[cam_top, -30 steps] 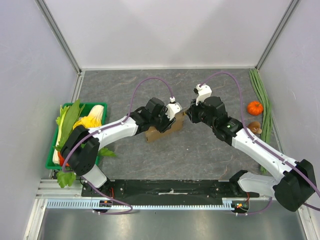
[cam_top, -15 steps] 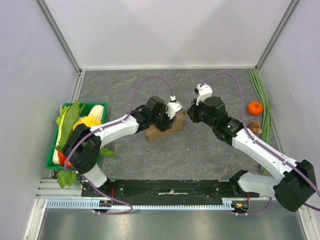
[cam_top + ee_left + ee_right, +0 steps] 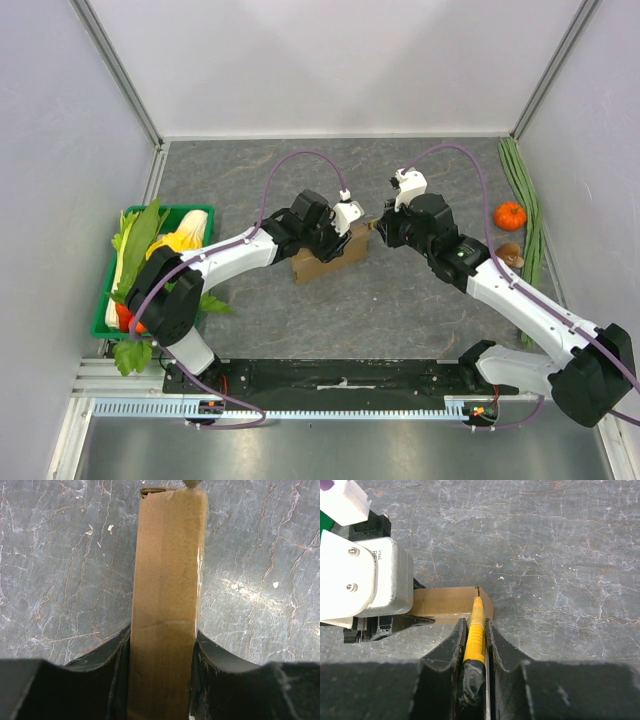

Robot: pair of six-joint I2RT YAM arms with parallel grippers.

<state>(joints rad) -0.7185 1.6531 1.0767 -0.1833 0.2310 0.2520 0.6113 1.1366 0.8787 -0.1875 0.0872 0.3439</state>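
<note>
Near left: green basket (image 3: pixel 98 325) at the table (image 3: pixel 400 310) edge, loaded with greens (image 3: pixel 135 245) and other produce.

Mid-table: box (image 3: pixel 167 580), brown cardboard, standing on a long narrow side on the table. Left gripper (image 3: pixel 162 655) is clenched on it, one finger against each long side, around the middle of its length. One end of the box points toward the right arm.

Right gripper (image 3: pixel 475 640) is clamped on a yellow tool (image 3: pixel 475 627), whose handle sits between the fingers. The dark tip meets the top of the box at its right end. Whether it presses in cannot be told.

Right side, well apart from the box: brown lump (image 3: pixel 509 254), then an orange fruit (image 3: pixel 510 215) just beyond it. Long green stalks (image 3: pixel 525 200) run along the right wall to the far corner.
</note>
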